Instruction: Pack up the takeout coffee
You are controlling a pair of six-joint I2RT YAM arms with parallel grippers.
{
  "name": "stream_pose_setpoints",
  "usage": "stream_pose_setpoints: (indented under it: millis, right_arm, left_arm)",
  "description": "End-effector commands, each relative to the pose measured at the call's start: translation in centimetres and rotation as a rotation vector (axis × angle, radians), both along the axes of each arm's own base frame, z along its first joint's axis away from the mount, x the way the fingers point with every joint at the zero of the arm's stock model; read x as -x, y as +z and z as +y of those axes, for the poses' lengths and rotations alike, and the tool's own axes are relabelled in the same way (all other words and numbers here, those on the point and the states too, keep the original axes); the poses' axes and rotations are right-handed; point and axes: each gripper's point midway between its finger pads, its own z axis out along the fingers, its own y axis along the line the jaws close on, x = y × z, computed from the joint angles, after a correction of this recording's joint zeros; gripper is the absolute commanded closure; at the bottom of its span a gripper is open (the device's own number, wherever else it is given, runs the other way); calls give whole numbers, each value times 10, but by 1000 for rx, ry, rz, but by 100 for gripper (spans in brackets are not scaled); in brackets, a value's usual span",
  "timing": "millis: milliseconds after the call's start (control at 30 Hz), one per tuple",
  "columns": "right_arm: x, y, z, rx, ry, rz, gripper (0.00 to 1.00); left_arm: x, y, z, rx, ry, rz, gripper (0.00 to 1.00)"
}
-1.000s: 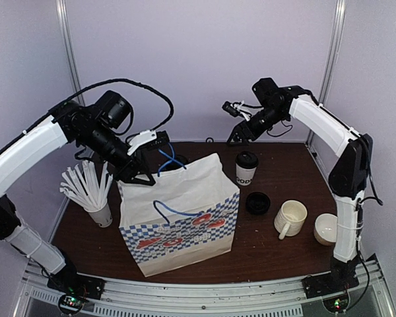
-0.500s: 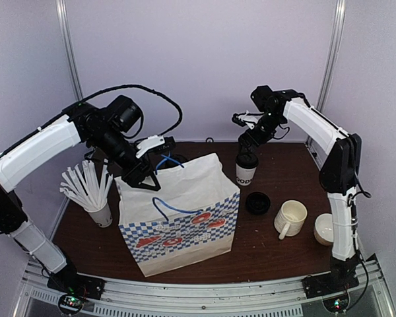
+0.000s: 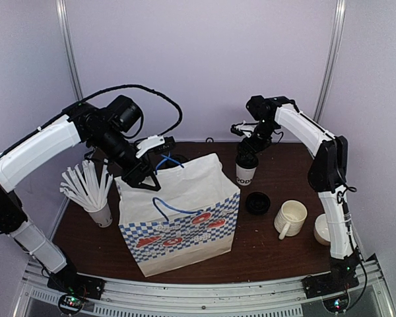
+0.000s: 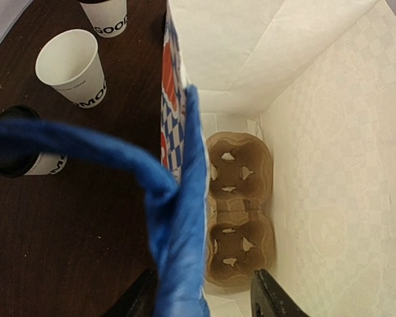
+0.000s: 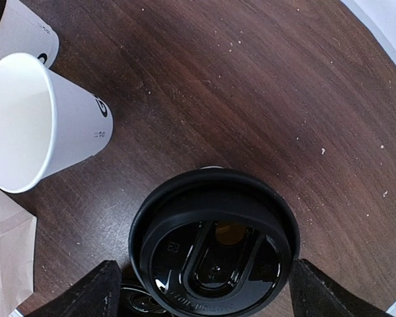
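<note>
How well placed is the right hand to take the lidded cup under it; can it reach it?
Probably yes. The right hand hangs open above the lidded cup, its fingers on either side of the lid with nothing between. The bag and the open cup stand apart from it.

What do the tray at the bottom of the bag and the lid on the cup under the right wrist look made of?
The tray looks like moulded paper pulp: matte tan, with a fibrous surface and soft pressed edges. The lid is probably plastic: black and semi-glossy, with light glints and crisp moulded ridges.
</note>
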Motion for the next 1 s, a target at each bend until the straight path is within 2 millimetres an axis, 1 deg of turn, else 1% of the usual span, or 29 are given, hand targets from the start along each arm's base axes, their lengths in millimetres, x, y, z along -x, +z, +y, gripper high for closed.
stream_pose_setpoints:
  millis: [0,133,300,433,667,733,833,967]
  right_arm:
    - [-3,5,-5,23,-11,-16,9]
    - [-4,-2,-6,37,-14,-7,11]
    - [-6,-4,-9,57,-10,-15,16]
    - [-7,-7,-9,64,-7,-11,16]
    - [-8,-17,-8,78,-1,7,15]
    - [-8,-18,-8,85,0,3,17]
    - [-9,-17,-9,92,-3,-3,24]
    - [-5,1,-10,88,1,-29,31]
  left_arm:
    - [-1,8,-1,32,-6,-22,51]
    - [0,7,-2,31,-9,-14,51]
    - [0,3,-2,26,-11,-3,51]
    - [0,2,-2,25,-11,1,51]
    - [0,-1,-3,21,-12,8,51]
    - [1,-1,-3,22,-13,9,51]
    - [1,-3,-3,20,-14,16,51]
    - [1,2,-7,42,-24,19,53]
